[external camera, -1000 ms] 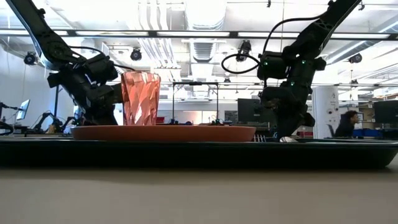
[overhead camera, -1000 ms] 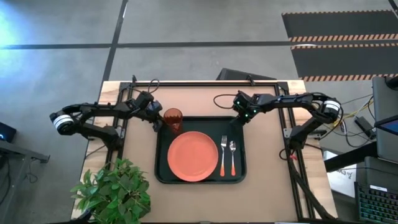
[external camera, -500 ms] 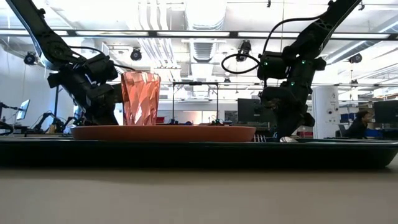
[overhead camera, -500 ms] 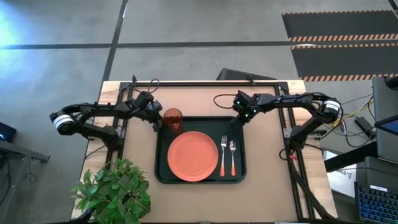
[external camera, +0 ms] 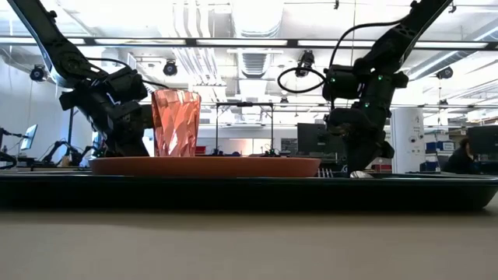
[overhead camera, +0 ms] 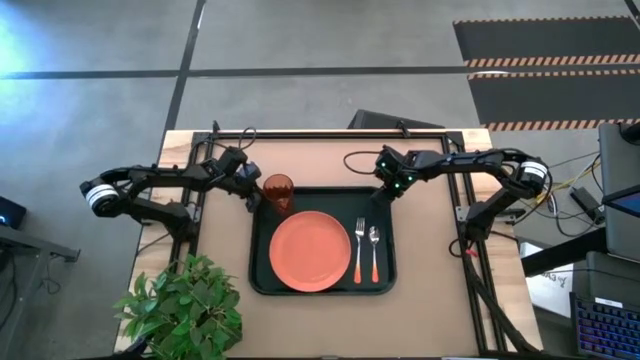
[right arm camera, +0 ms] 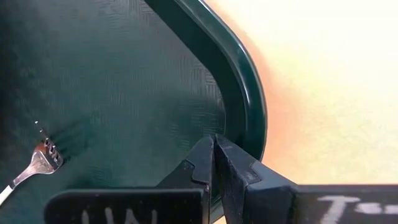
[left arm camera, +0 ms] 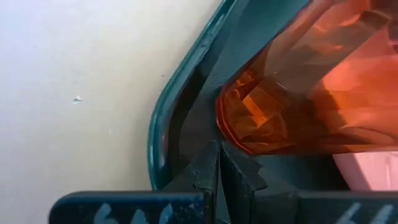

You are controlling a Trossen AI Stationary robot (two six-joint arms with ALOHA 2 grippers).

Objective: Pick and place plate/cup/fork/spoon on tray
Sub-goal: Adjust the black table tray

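A tan worktop (overhead camera: 430, 250) stands on a grey concrete floor (overhead camera: 300, 90) crossed by dark lines, a potted plant (overhead camera: 185, 305) at its near left corner; behind it, an open workshop with ceiling ducts and monitors. The tray (overhead camera: 385, 282) sits mid-worktop carrying the plate (overhead camera: 310, 250), the cup (overhead camera: 279, 193) upright at its far left corner, and the fork (overhead camera: 359, 248) beside the spoon (overhead camera: 374, 250). The left hand (overhead camera: 252, 186), fingers pressed together and empty, hangs just beside the cup. The right hand (overhead camera: 384, 186), likewise closed on nothing, hovers over the tray's far right corner.
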